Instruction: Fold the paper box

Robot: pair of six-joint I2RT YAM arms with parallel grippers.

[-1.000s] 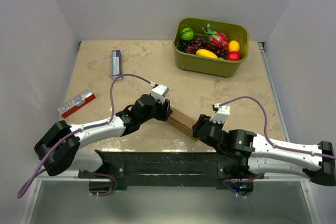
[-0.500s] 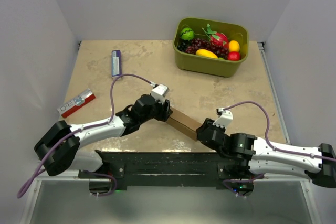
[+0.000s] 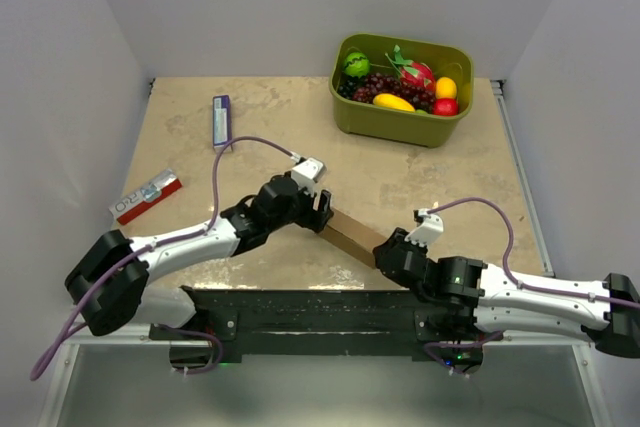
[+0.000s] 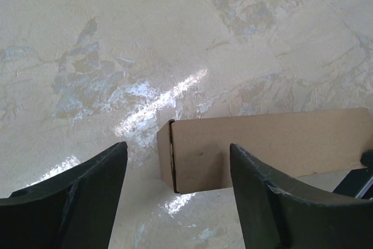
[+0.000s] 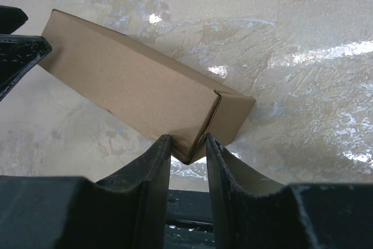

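Now left pincer (image 4: 176, 148) released astride paper box (image 4: 262, 144) end; right pincer (image 5: 186, 141) nipping corner.

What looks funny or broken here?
Nothing looks broken or spilled. The long plain brown cardboard box lies slanted on the beige table, and the fruit sits inside its green plastic tub.

table (image 3: 440, 177), maybe stone, paper box (image 3: 352, 234), tub (image 3: 400, 125)
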